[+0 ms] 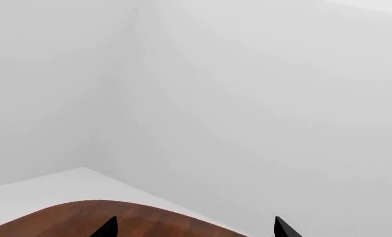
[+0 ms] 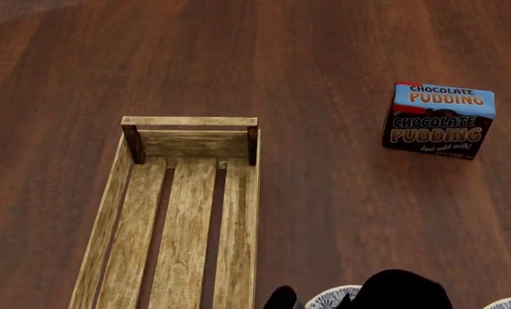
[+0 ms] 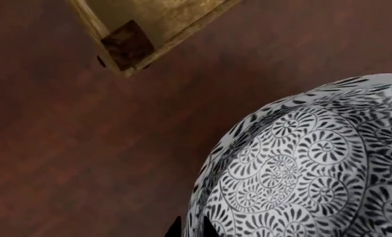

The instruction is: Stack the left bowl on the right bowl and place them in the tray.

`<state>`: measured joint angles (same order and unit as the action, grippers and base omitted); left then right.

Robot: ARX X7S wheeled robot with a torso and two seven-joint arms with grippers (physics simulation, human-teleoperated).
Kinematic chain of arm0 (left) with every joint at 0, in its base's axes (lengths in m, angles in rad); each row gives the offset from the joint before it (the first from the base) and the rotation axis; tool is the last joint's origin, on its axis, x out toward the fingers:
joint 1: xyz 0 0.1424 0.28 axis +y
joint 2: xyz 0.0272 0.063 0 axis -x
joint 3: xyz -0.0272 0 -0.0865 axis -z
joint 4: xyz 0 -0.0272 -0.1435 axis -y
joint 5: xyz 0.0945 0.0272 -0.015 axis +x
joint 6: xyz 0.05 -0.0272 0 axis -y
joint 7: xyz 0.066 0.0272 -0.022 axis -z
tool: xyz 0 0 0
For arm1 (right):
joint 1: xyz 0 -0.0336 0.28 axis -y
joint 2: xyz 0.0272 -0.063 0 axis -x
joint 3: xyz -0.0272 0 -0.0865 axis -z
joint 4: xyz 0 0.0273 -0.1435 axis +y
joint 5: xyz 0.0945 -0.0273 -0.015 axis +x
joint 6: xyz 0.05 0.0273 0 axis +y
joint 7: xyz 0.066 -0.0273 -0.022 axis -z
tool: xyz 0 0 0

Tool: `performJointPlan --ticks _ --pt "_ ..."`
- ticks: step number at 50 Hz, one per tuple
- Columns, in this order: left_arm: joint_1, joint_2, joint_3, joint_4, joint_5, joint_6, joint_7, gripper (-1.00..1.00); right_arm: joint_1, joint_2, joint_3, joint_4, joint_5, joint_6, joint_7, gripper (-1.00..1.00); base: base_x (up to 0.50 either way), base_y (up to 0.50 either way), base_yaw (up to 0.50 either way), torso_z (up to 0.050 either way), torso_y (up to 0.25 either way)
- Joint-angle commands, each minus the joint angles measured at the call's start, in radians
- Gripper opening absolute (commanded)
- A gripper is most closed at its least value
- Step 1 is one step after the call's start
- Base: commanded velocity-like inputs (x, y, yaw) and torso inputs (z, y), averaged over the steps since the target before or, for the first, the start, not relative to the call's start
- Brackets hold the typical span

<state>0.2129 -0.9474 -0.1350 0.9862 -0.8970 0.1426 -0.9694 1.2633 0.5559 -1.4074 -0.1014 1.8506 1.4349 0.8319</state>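
The left bowl (image 2: 333, 297) showed only as a patterned rim at the head view's six o'clock edge, just right of the tray (image 2: 186, 212), with the right bowl (image 2: 509, 303) at five o'clock. The right gripper (image 3: 189, 228) hung close over the patterned bowl, two dark tips barely in view, probably lining up on its rim; whether it had closed I could not tell. The left gripper (image 1: 194, 228) stood spread wide and empty, aimed at the wall. A pudding box (image 2: 438, 120) sat at two o'clock.
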Motion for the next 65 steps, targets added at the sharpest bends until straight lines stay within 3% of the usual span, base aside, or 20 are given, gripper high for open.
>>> performJointPlan --ticks 1,36,65 --pt "-0.006 -0.001 0.008 0.001 0.0 0.001 -0.001 1.0 0.064 0.029 -0.043 -0.072 0.206 -0.035 0.148 -1.0 0.0 0.0 0.0 0.0 0.0" --pt "0.011 -0.009 -0.001 0.004 0.003 0.02 -0.005 1.0 0.259 0.029 -0.122 -0.124 0.395 -0.082 0.308 -1.0 0.0 0.0 0.0 0.0 0.0" --pt "0.064 -0.014 -0.04 0.017 0.004 0.062 0.0 1.0 0.634 0.055 -0.262 -0.201 0.697 -0.128 0.504 -1.0 0.0 0.0 0.0 0.0 0.0"
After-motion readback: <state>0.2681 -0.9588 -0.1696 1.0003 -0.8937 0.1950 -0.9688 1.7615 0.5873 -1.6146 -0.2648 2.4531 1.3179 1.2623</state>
